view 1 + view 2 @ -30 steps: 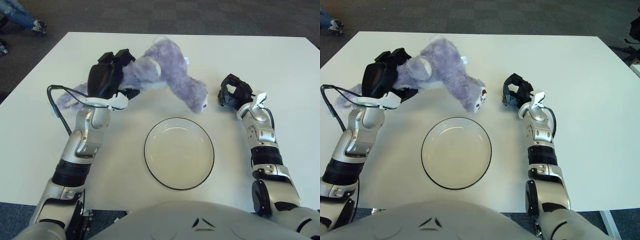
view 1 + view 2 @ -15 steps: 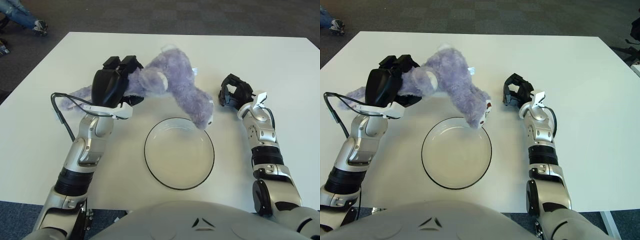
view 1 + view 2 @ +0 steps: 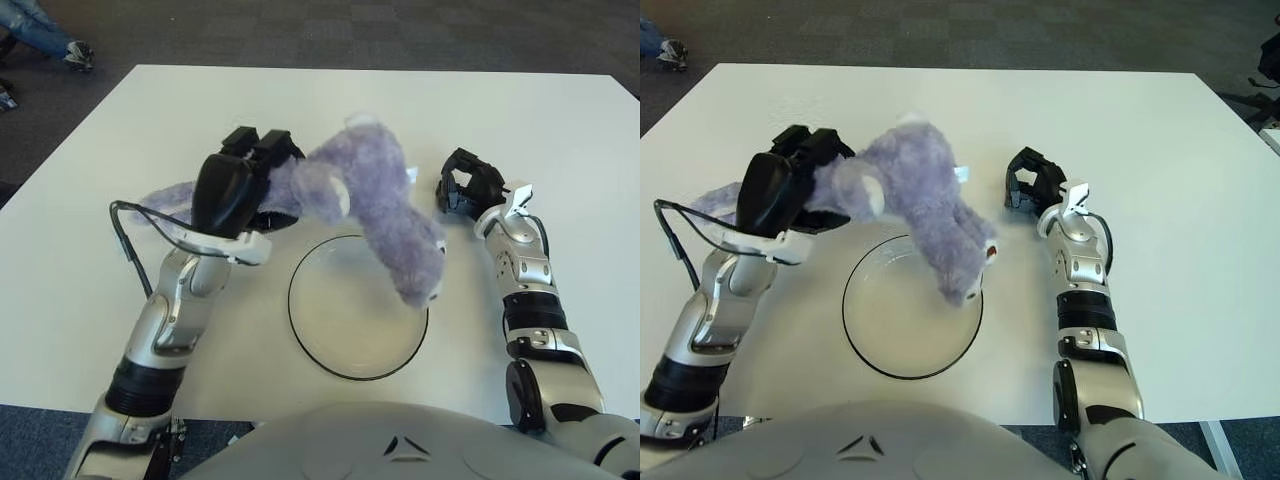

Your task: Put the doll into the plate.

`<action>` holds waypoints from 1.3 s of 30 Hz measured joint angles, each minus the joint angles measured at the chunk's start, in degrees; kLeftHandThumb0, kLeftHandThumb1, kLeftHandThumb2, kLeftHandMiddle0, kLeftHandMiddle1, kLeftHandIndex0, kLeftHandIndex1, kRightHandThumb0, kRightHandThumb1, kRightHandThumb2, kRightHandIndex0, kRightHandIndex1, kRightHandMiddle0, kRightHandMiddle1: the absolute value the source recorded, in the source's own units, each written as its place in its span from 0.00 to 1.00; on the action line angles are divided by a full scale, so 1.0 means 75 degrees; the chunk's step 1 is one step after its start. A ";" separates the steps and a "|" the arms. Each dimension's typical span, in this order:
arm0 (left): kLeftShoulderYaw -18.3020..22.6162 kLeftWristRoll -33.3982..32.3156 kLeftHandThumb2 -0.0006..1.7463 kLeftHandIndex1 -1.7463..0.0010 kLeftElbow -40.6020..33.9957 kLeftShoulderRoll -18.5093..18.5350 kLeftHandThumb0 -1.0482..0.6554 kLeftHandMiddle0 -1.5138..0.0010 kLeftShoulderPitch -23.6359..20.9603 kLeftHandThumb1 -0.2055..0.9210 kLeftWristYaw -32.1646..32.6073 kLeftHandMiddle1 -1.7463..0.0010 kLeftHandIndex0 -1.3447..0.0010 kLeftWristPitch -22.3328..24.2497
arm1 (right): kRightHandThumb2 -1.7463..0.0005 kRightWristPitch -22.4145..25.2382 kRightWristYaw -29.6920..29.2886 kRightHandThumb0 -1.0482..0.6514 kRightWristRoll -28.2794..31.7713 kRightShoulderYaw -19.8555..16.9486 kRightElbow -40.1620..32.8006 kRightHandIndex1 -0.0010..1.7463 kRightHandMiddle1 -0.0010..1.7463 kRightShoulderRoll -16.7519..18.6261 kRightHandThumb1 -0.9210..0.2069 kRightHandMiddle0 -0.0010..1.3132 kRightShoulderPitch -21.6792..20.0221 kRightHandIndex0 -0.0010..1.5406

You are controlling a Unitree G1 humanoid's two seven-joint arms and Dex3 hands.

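A purple plush doll (image 3: 375, 205) hangs in the air, gripped at one end by my left hand (image 3: 250, 180), whose fingers are shut on it. The doll's lower end droops over the right side of the clear round plate (image 3: 330, 340) with a dark rim, at the table's middle front. A long purple limb of the doll (image 3: 165, 200) trails to the left behind the hand. My right hand (image 3: 468, 185) shows to the right of the doll, fingers curled and holding nothing.
The white table (image 3: 480, 100) reaches out on all sides, with dark carpet beyond its far edge. A black cable (image 3: 130, 255) loops off my left wrist. Someone's jeans and shoe (image 3: 50, 30) show at the top left corner.
My left hand has carried the doll to the right and toward me. The doll's hanging end has moved from beyond the plate's rim to over its right side. The right hand has stayed put.
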 measured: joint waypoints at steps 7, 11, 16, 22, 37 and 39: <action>-0.0020 -0.0379 0.93 0.00 -0.0194 0.0023 0.96 0.45 0.0327 0.24 -0.0522 0.00 0.23 -0.0225 | 0.19 -0.0195 0.0109 0.32 -0.0013 0.0036 0.0160 1.00 1.00 -0.0054 0.60 0.51 -0.0043 0.77; -0.0101 -0.0628 0.93 0.00 -0.0366 0.0053 0.96 0.46 0.0574 0.24 -0.0977 0.00 0.24 -0.0271 | 0.20 -0.0272 0.0145 0.32 -0.0011 0.0043 0.0218 1.00 1.00 -0.0055 0.60 0.51 -0.0054 0.77; -0.0179 -0.1002 0.91 0.00 -0.0556 0.0090 0.95 0.47 0.0771 0.26 -0.1568 0.00 0.26 -0.0264 | 0.20 -0.0373 0.0213 0.32 -0.0010 0.0043 0.0314 1.00 1.00 -0.0065 0.59 0.51 -0.0078 0.77; -0.0210 -0.1446 0.90 0.00 -0.0871 0.0121 0.94 0.48 0.0955 0.28 -0.2206 0.00 0.28 -0.0139 | 0.21 -0.0489 0.0307 0.32 -0.0011 0.0048 0.0433 1.00 1.00 -0.0080 0.58 0.50 -0.0109 0.77; -0.0186 -0.1841 0.89 0.00 -0.0945 0.0101 0.94 0.49 0.1024 0.29 -0.2507 0.00 0.28 -0.0098 | 0.22 -0.0534 0.0381 0.32 -0.0014 0.0073 0.0598 1.00 1.00 -0.0095 0.57 0.49 -0.0233 0.75; -0.0186 -0.1902 0.89 0.00 -0.0944 0.0093 0.94 0.49 0.1024 0.29 -0.2523 0.00 0.28 -0.0098 | 0.22 -0.0538 0.0390 0.32 -0.0013 0.0073 0.0628 1.00 1.00 -0.0098 0.58 0.50 -0.0253 0.75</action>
